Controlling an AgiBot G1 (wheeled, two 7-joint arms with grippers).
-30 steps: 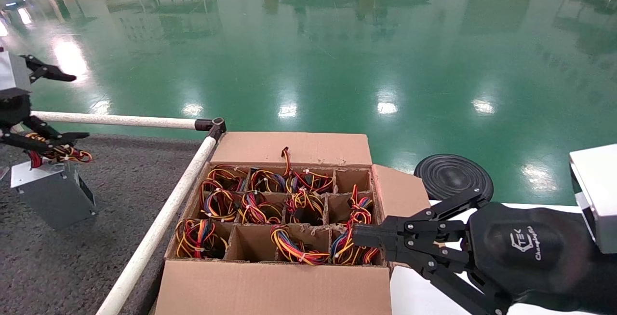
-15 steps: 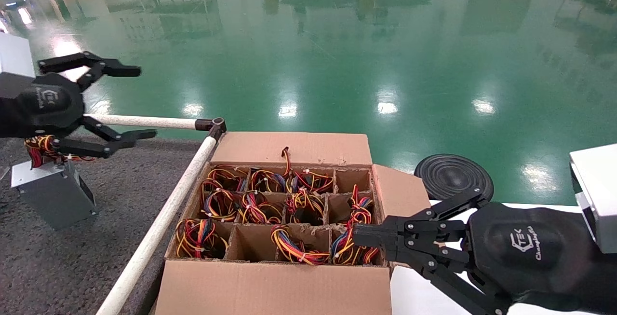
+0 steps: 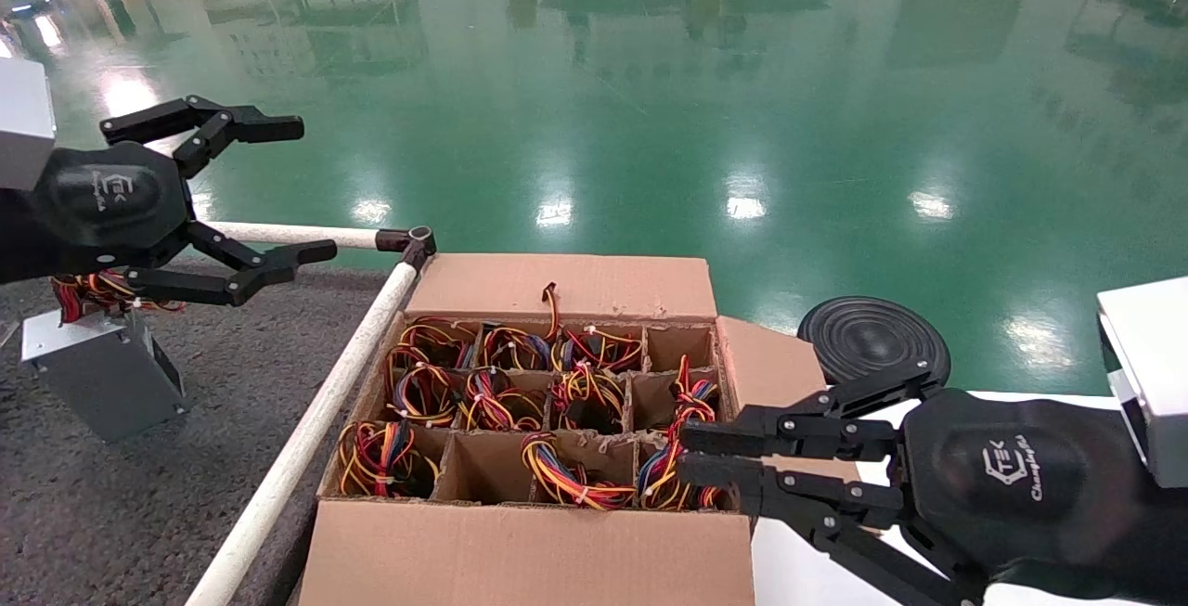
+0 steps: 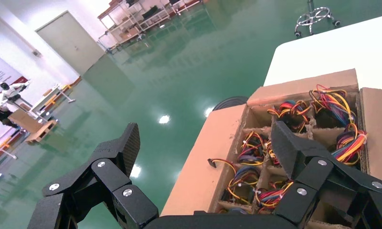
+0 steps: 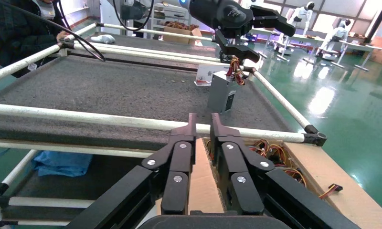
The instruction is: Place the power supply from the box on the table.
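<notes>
Left hand now farther from power supply, spread.

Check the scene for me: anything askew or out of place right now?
Two things. The power supply on the table stands on end, not lying flat, beneath the open left gripper. In the box, one black connector sticks up over the far flap. The right gripper sits at the box's near right corner.

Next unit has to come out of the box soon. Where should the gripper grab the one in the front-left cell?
Probably the wire bundle, from straight above: the divider walls of the box block the sides, and only the looped wires show, its case hidden below.
</notes>
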